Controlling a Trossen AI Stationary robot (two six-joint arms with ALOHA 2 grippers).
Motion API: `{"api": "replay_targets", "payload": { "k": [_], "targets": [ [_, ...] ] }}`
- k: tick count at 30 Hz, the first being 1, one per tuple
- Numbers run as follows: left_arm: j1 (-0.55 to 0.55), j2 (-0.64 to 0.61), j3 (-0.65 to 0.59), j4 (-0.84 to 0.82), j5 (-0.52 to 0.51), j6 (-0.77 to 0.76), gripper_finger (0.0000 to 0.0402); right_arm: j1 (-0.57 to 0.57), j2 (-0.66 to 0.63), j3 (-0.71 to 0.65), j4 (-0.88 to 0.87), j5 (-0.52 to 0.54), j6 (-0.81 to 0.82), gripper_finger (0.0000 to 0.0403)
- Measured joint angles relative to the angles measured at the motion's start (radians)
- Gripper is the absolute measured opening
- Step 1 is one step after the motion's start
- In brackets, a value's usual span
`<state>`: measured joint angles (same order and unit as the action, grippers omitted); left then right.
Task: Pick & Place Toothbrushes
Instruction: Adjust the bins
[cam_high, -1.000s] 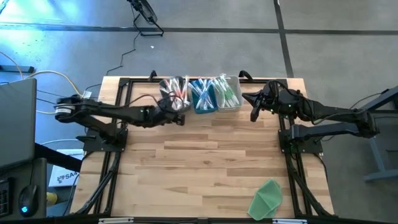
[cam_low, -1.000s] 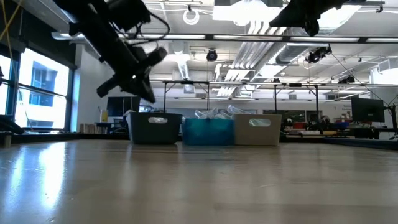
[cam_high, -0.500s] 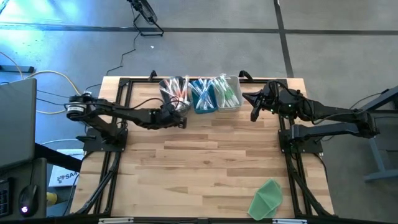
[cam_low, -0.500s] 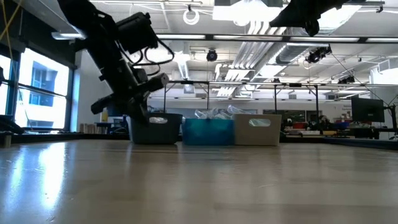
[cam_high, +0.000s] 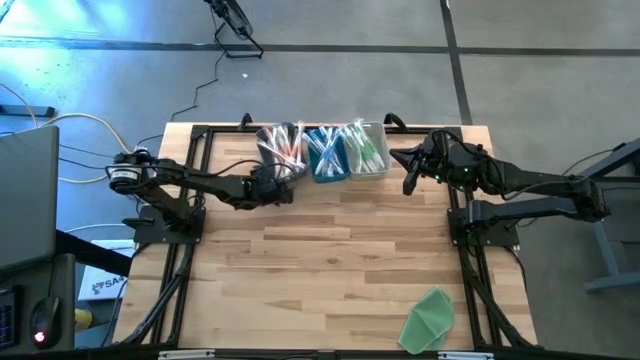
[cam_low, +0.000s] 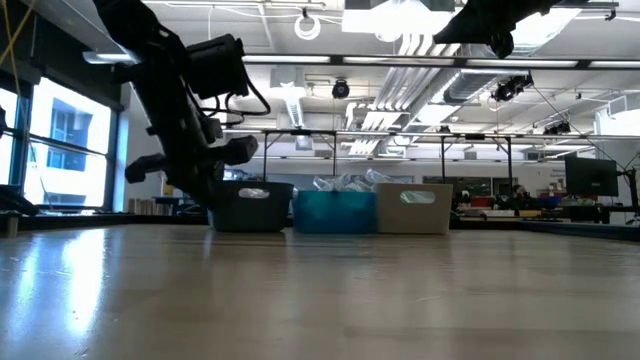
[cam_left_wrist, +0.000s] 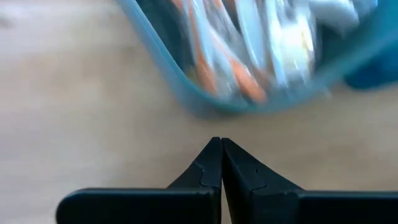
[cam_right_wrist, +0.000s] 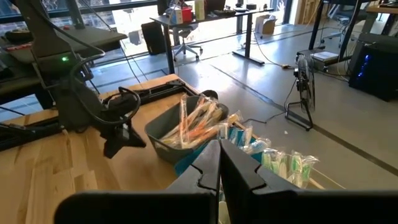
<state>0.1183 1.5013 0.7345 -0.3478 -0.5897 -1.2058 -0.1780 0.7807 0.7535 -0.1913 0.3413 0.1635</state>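
We see the toothbrushes (cam_high: 322, 148) sorted into three bins at the twelve o'clock edge of the table (cam_high: 330, 260): pink and orange ones in the dark bin (cam_high: 279, 150), blue ones in the teal bin (cam_high: 325, 155), green ones in the clear bin (cam_high: 366, 150). The left gripper (cam_high: 287, 190) hovers just at the six o'clock side of the dark bin, jaws pressed together on nothing (its wrist view shows the tips meeting). The right gripper (cam_high: 408, 183) waits above the table at the three o'clock side of the clear bin, jaws likewise closed and empty. A green cloth (cam_high: 428, 320) lies near five o'clock.
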Motion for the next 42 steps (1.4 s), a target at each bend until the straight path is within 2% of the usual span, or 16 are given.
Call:
{"api": "replay_targets", "payload": {
  "k": [4, 8, 11, 15, 26, 34, 42],
  "targets": [
    [-0.005, 0.0, 0.0, 0.037, 0.156, 0.005, 0.0, 0.0, 0.0, 0.0, -0.001, 0.0, -0.001, 0.0003],
    [-0.01, 0.0, 0.0, 0.227, 0.193, 0.091, 0.0, -0.008, 0.0, 0.0, -0.001, 0.0, -0.003, 0.0003],
    [-0.006, 0.011, 0.002, 0.313, 0.147, 0.153, 0.0, -0.016, 0.0, 0.0, -0.003, -0.001, -0.003, 0.0003],
    [0.015, 0.034, 0.0, 0.244, 0.128, 0.142, 0.0, -0.016, 0.0, 0.0, -0.004, -0.003, -0.003, 0.0003],
    [0.013, 0.052, 0.0, 0.155, -0.05, 0.091, 0.0, -0.016, 0.0, 0.0, -0.006, -0.003, -0.004, 0.0003],
    [0.013, 0.052, -0.001, 0.043, -0.086, 0.023, 0.0, -0.017, 0.001, 0.0, -0.007, -0.002, -0.004, 0.0003],
    [0.013, 0.052, -0.001, 0.03, -0.104, 0.022, 0.0, -0.017, 0.001, 0.0, -0.008, 0.001, -0.004, 0.0003]
  ]
}}
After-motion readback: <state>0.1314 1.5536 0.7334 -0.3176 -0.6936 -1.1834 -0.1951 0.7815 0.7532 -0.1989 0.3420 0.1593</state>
